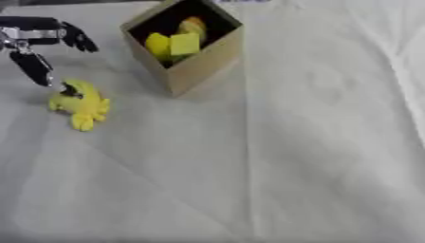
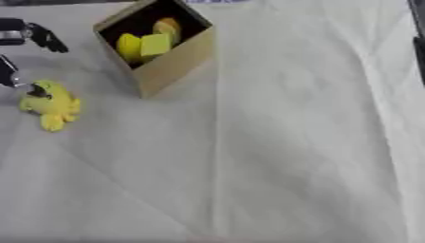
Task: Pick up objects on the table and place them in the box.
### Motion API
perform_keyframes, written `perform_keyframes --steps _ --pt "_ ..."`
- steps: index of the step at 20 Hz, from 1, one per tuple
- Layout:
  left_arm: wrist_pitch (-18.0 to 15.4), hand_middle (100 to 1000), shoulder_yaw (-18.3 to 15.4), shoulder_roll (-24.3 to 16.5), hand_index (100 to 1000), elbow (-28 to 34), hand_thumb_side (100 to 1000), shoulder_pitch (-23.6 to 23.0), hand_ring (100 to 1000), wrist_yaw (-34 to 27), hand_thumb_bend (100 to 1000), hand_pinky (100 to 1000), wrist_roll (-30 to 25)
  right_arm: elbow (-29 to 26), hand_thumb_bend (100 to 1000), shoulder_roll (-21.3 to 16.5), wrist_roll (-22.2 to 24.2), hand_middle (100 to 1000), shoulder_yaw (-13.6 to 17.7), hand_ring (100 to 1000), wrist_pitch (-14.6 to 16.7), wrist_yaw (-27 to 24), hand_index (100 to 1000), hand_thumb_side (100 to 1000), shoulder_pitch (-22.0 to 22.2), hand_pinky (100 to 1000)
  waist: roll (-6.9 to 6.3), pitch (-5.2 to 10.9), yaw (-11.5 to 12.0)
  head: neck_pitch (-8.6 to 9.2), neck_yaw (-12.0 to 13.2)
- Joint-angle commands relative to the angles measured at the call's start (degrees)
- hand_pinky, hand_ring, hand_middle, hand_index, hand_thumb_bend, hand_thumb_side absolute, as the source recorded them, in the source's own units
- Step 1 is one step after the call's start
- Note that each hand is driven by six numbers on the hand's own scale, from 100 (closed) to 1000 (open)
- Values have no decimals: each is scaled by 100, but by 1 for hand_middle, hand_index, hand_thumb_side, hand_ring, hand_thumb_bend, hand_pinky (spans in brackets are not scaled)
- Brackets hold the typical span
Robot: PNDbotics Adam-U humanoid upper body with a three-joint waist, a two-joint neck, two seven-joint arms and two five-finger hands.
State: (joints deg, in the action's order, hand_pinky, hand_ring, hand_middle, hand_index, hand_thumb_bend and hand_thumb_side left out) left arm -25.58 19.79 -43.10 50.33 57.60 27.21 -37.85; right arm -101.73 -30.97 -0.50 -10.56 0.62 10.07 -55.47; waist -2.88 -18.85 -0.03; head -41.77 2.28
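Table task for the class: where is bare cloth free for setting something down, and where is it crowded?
Free: the white cloth right of the box and all along the near side. Crowded: the far left, where the left hand is just above the yellow toy.

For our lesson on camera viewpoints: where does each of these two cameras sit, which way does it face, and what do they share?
Left eye view: in the robot's head, looking down at the table; the left hand shows at upper left, a finger just above the yellow toy.
Right eye view: beside it, same downward aim, the scene sitting further left; the hand is partly cut off.
Shared: the toy, the cardboard box with yellow items inside, the white cloth.
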Motion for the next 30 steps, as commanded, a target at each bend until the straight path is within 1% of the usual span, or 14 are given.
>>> perform_keyframes --steps 1,4,5,8,13,15,17,19,21,23,30 --pt "-1333 782 41 -89 873 -32 100 131 831 -26 574 868 -1405 -61 100 -31 -48 633 88 851 -16 -32 822 446 -118 886 -15 82 -7 69 17" --pt "-1321 777 6 -113 875 24 100 132 828 -19 544 867 -1402 -48 100 -26 -63 630 91 849 -32 -29 821 444 -116 886 -23 70 -10 64 15" --pt "-1312 775 -86 -183 874 174 100 135 828 -100 542 868 -1342 -39 100 -46 -67 630 92 849 -35 -26 821 442 -110 886 -26 70 -3 53 17" --pt "-1209 776 -237 -524 877 882 106 -2 830 -506 552 870 -1209 -33 100 -117 -77 630 93 849 -23 -15 820 435 -90 886 -41 69 5 33 16" --pt "-962 781 -192 -1095 882 2142 159 -452 833 -1159 567 872 -1251 -33 100 -141 -108 629 115 848 -27 -9 820 445 -61 886 -79 57 10 35 30" --pt "-828 785 -152 -1273 885 2493 178 -656 835 -1345 596 872 -1332 -40 100 -125 -117 629 119 848 -32 -14 820 447 -63 886 -90 50 10 35 46" --pt "-718 790 -75 -1419 884 2686 179 -830 838 -1342 648 869 -1392 -50 100 -108 -124 628 118 847 -36 -19 819 450 -69 886 -99 43 2 27 63" --pt "-673 795 -1 -1495 881 2761 147 -939 842 -1198 697 867 -1407 -57 100 -93 -128 628 117 847 -39 -23 819 453 -70 886 -103 40 -10 15 86" --pt "-687 797 49 -1508 876 2738 119 -979 843 -982 720 864 -1410 -84 100 -112 -141 627 126 847 -36 -41 819 455 -43 886 -99 39 -20 17 105" --pt "-719 796 88 -1464 872 2616 101 -971 842 -789 727 862 -1411 -148 100 -150 -165 627 144 846 -36 -93 819 456 4 886 -91 40 -25 19 132" --pt "-873 803 224 -1190 876 1940 100 -848 845 -264 741 860 -1411 -251 100 -156 -211 625 184 842 -73 -170 817 463 62 885 -66 28 -34 28 168"
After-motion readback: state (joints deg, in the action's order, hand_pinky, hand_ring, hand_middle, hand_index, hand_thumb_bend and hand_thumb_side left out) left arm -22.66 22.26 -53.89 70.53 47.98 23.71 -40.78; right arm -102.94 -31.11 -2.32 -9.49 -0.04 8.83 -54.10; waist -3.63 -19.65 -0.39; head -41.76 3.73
